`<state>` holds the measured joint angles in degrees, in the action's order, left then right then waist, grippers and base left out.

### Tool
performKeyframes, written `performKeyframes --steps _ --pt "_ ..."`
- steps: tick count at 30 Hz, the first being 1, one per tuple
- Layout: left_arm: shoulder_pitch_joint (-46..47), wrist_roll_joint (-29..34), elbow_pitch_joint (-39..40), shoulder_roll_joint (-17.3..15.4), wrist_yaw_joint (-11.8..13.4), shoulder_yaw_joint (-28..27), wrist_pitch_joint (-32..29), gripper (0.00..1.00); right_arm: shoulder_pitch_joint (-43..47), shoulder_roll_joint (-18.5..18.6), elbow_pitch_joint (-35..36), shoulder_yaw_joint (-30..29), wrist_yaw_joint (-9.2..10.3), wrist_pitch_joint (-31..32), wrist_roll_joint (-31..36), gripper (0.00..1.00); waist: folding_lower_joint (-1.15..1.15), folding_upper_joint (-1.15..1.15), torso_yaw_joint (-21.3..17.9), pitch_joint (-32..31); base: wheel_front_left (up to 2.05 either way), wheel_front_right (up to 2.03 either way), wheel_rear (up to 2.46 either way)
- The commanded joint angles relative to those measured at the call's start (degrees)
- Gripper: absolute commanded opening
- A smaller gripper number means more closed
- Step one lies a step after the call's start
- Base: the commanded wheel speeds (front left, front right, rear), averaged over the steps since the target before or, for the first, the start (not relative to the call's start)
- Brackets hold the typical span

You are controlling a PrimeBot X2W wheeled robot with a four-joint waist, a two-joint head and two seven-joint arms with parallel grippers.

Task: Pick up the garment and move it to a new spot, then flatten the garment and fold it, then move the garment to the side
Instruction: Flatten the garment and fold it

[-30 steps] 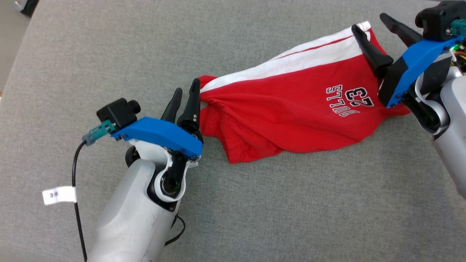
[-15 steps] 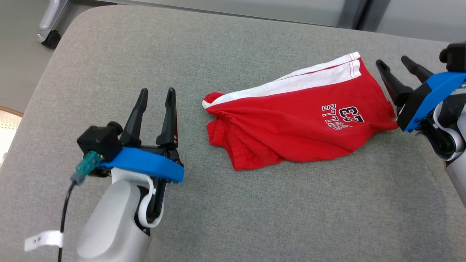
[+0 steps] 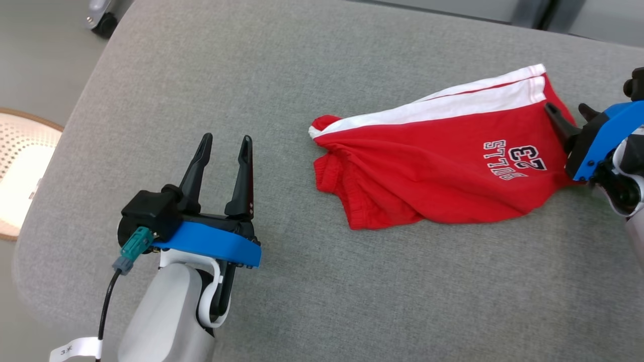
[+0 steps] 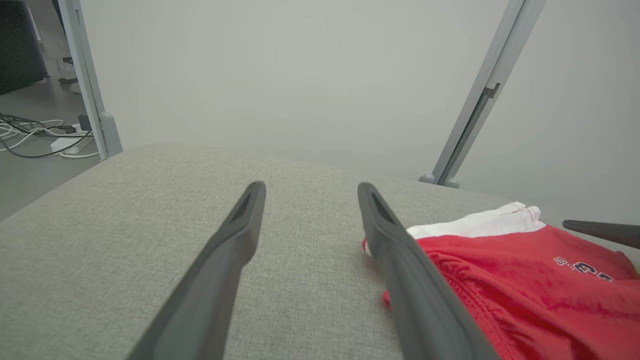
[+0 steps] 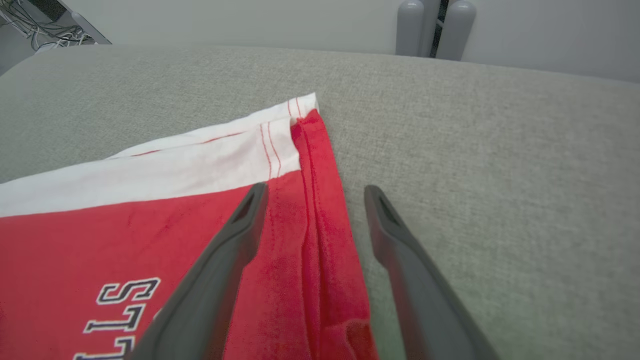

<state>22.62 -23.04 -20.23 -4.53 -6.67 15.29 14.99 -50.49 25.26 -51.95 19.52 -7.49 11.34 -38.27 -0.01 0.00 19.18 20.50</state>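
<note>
Red garment (image 3: 443, 171) on grey cushion (image 3: 302, 75); pale basket (image 3: 20, 166), perhaps, beside cushion.

A soft grey bench (image 3: 322, 301) with round corners is seen. It is covered in rough grey cloth. One red garment (image 3: 427, 176) is laid on it, toward the right side. The garment is bunched and wrinkled at its left end. A white stripe (image 3: 453, 103) is seen along its far edge, and letters (image 3: 505, 160) are printed near its right end.

A grey fabric-covered cushion (image 3: 322, 301) sits before a pale wall (image 4: 300, 75), with cables (image 4: 25, 127) on the floor (image 4: 20, 175).
</note>
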Motion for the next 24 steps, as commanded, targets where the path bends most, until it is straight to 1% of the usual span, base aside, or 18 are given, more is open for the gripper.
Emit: performKeyframes --steps 1,5,8,10,11,12,13,14,15,20,24 --pt "0.2 0.4 0.2 0.4 -0.4 -0.4 0.2 1.0 -1.3 -0.3 -1.9 -0.8 0.0 0.5 1.2 1.0 0.01 0.0 1.0 0.9 0.0 0.0 0.0" --pt "0.7 0.9 0.6 0.9 -0.7 -0.7 0.2 1.0 -4.4 -1.2 -7.9 -1.9 0.0 2.2 6.2 1.0 0.01 0.0 2.2 2.0 0.0 0.0 0.0" --pt "0.9 1.0 0.7 1.2 -0.8 -0.8 0.2 1.0 -5.5 -2.4 -11.4 -2.7 0.0 2.9 8.6 1.0 0.01 0.0 2.8 2.6 0.0 0.0 0.0" --pt "0.9 0.9 0.6 1.3 -0.9 -0.8 0.2 1.0 -5.5 -3.8 -13.1 -2.9 -0.01 4.0 9.2 1.0 0.01 0.0 2.9 2.8 0.0 0.0 0.0" --pt "0.9 0.9 0.7 1.4 -0.9 -0.9 0.2 1.0 -5.3 -4.7 -13.5 -2.6 -0.09 4.7 9.5 0.92 0.01 0.0 2.8 2.9 0.0 0.0 0.0" --pt "0.8 0.9 0.7 1.4 -0.9 -1.0 0.2 1.0 -5.1 -5.3 -13.8 -2.5 -0.12 5.1 9.6 0.38 0.01 0.0 2.8 2.9 0.0 0.0 0.0" --pt "0.7 0.8 0.6 1.5 -0.9 -1.1 0.2 1.0 -4.7 -5.9 -13.6 -2.1 -0.16 5.4 9.7 0.05 0.01 0.0 2.6 2.8 0.0 0.0 0.0" --pt "0.6 0.7 0.7 1.5 -0.9 -1.2 0.2 1.0 -4.3 -6.2 -13.3 -1.9 -0.22 5.3 9.7 0.0 0.01 0.0 2.4 2.7 0.0 0.0 0.0" --pt "0.4 0.6 0.7 1.5 -0.9 -1.3 0.2 1.0 -3.7 -6.4 -12.7 -1.4 -0.22 5.3 9.7 0.0 0.01 0.0 2.1 2.5 0.0 0.0 0.0" --pt "-0.4 0.3 0.8 1.5 -0.8 -1.6 0.2 1.0 -1.7 -5.1 -7.6 -0.9 -0.05 2.1 8.2 0.0 0.01 0.0 0.0 1.2 0.0 0.0 0.0" --pt "-1.1 0.5 0.7 1.0 -0.8 -2.0 0.2 1.0 0.1 -3.1 -2.8 -1.3 0.0 -0.6 7.0 0.0 0.01 0.0 -2.2 -0.3 0.0 0.0 0.0"
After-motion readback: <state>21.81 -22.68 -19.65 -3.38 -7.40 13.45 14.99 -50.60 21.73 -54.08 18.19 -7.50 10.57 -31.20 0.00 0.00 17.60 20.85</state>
